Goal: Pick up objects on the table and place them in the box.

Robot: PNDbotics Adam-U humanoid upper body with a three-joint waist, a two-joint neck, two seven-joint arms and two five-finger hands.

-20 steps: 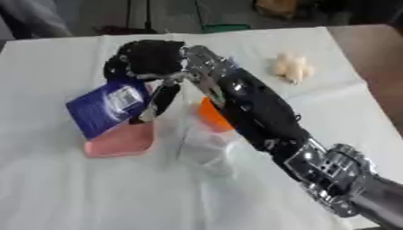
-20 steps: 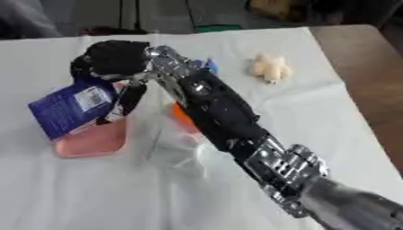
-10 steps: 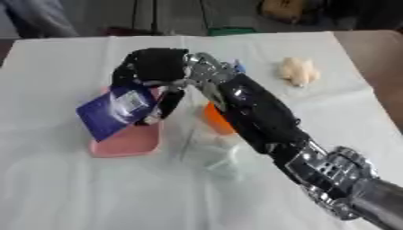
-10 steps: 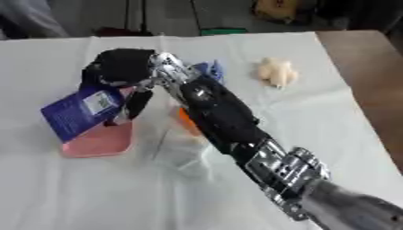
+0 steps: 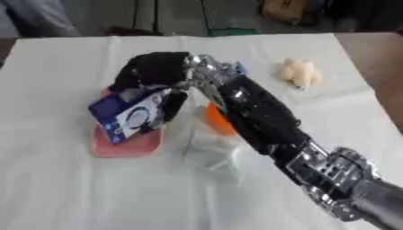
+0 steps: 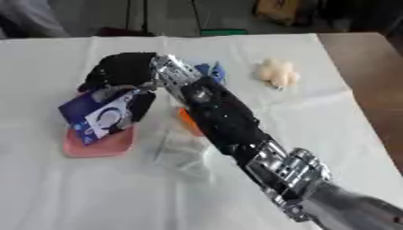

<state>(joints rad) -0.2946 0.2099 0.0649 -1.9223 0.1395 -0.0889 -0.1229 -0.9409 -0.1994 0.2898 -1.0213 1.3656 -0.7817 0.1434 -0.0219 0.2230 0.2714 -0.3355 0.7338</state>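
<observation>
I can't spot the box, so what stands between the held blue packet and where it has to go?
Cannot tell: no box to put it in shows. The right hand holds the blue packet above a pink tray.

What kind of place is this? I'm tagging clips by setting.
Probably a lab or workshop test bench, not a home: a table under a white cloth, loose test items such as a cream soft toy, and dark stands on bare floor beyond.
</observation>
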